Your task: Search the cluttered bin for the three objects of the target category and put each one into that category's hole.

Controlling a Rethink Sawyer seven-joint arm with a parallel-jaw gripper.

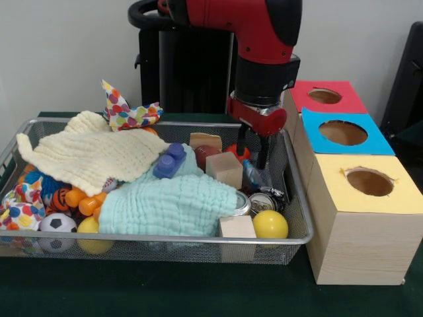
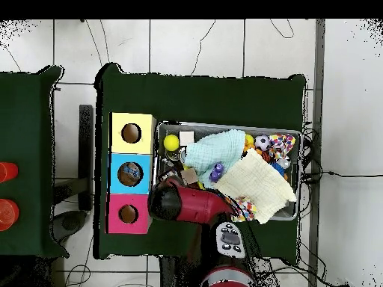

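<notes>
the gripper (image 1: 254, 149) hangs inside the wire mesh bin (image 1: 299, 198), at its far right part, and its two dark fingers (image 1: 263, 152) stand a little apart with nothing between them. just under and beside the fingertips there is a small red thing – i cannot tell what it is. next to it, toward the middle, lie a dark red toy football (image 1: 205, 154) and a wooden cube (image 1: 225, 169), and behind them another wooden block (image 1: 205, 140). a blue toy brick (image 1: 170, 161) rests on the mint green cloth (image 1: 168, 205), which covers the front middle of the bin. in front of the gripper lie a metal can (image 1: 263, 202), a yellow ball (image 1: 270, 224) and one more wooden cube (image 1: 236, 227) at the front wall. the cream cloth (image 1: 86, 155) covers the left half, with a dotted cloth (image 1: 124, 112) behind it. a small soccer ball (image 1: 58, 223) and orange pieces (image 1: 84, 201) lie at the front left.

outside, touching the bin's right side, stand three boxes with round holes – a yellow box (image 1: 362, 218), a blue box (image 1: 344, 135) and a red box (image 1: 325, 98).
</notes>
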